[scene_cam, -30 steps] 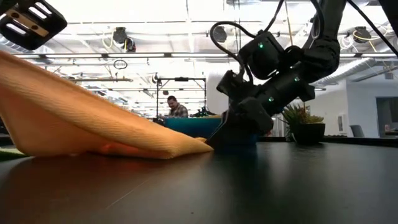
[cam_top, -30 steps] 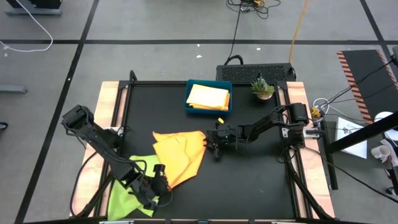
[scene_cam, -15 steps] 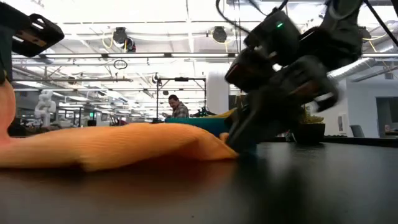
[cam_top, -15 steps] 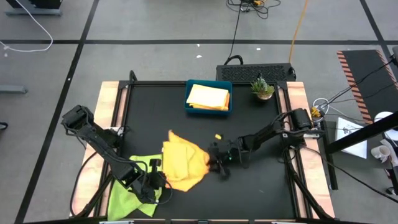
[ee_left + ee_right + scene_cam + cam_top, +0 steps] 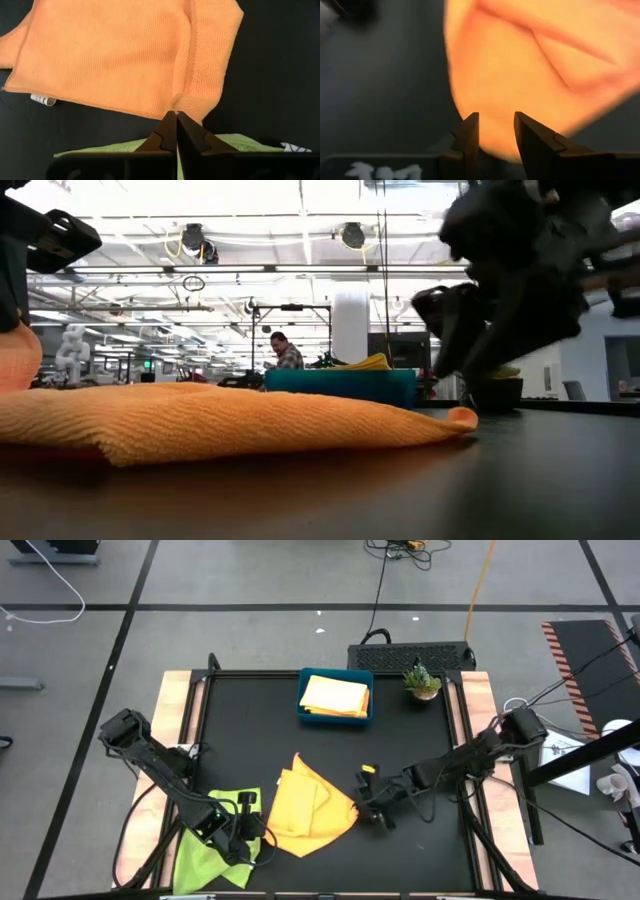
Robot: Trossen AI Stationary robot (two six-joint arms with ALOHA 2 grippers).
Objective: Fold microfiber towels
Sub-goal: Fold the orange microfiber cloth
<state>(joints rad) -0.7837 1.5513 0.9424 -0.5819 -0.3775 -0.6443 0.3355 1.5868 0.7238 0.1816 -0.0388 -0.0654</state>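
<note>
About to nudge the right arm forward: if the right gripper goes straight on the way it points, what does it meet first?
Most likely the orange towel: the right gripper is open, its fingers at the towel's corner. How close it is remains unclear.

Grey floor [image 5: 250, 580] crossed by black tape lines; ceiling lights [image 5: 300, 220] glared over an open workshop, a person [image 5: 283, 355] seated far back.
</note>
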